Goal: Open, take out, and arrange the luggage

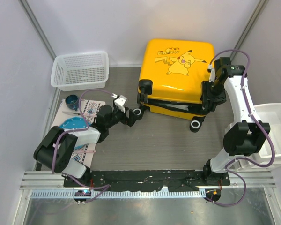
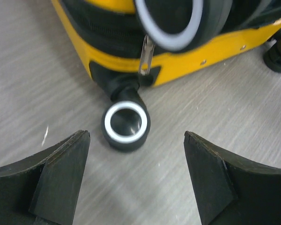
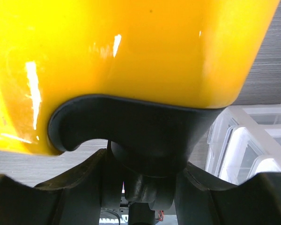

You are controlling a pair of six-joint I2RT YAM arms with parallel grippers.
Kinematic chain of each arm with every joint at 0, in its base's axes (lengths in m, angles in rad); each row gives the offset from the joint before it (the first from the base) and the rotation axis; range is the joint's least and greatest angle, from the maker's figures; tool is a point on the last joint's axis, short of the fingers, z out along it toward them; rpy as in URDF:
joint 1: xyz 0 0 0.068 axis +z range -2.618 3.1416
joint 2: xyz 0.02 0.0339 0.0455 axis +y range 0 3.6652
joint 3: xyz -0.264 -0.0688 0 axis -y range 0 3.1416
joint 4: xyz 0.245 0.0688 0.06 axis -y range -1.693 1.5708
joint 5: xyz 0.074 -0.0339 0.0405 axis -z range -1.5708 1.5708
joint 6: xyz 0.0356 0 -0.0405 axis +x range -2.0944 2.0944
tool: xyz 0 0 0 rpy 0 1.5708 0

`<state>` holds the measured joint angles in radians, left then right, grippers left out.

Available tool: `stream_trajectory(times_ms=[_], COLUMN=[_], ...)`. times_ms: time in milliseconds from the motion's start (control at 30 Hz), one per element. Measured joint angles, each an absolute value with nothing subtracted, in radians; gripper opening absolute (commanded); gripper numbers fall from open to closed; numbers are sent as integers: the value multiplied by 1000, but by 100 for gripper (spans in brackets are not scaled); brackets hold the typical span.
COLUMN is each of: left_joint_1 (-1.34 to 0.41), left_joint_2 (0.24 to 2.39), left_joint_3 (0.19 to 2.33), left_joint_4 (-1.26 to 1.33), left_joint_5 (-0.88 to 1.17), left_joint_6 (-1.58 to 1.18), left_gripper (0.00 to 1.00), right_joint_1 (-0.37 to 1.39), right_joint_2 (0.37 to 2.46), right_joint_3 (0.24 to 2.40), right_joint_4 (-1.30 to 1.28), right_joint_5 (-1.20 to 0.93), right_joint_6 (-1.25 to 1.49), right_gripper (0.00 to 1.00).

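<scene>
**A:** Where is the luggage (image 1: 178, 70) in the overhead view?

**B:** It lies flat at the far middle of the table (image 1: 168, 150), Pikachu side up, with its black zip band toward the arms. A white mesh basket (image 1: 79, 70) sits to its left, and white bins (image 1: 271, 136) are at the table's right edge.

**A:** And the arms?

**B:** The left gripper (image 1: 132, 117) is just beside the near-left wheel (image 1: 137, 112). The right gripper (image 1: 210, 101) is at the case's near-right corner.

**A:** What does the left wrist view show?

**B:** Its fingers (image 2: 51, 178) stand wide apart and hold nothing. The wheel lies just ahead of the gap, and a metal zip pull (image 2: 146, 54) hangs above it.

**A:** And the right wrist view?

**B:** The yellow shell (image 3: 131, 47) fills the top. Below it, a black caster (image 3: 140, 140) sits between the right fingers (image 3: 70, 192). They press in on both sides, so this gripper has the luggage by that caster. The bins show at the right.
</scene>
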<state>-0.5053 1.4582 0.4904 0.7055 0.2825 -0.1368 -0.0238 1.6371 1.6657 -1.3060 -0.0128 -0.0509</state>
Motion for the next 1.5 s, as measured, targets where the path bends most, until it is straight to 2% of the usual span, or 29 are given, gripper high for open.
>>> stream_trajectory(times_ms=[233,367,667,867,1000,1333,1500], left_joint_1=[-504,-504,-504,-499,-493,-489,-488], left_joint_2=[1602,1670,1795,1823,1834,1845,1847], left_joint_3=[573,597,661,668,668,668,668], left_joint_4=[901,984,1096,1132,1153,1175,1178], left_joint_5=[344,368,395,397,402,430,430], left_joint_6=[-110,-98,-118,-155,-178,-235,-264], left_gripper=[75,65,47,40,44,43,48], right_joint_1=[-23,-24,-30,-30,-30,-37,-41], right_joint_2=[1612,1612,1612,1612,1613,1629,1633], right_joint_3=[1666,1664,1664,1664,1668,1686,1690], right_joint_4=[-1316,-1317,-1319,-1320,-1324,-1339,-1341], right_joint_5=[-22,-23,-32,-32,-31,-31,-34], right_joint_6=[-43,-43,-43,-43,-43,-51,-56], right_gripper=[1,0,0,0,1,1,0])
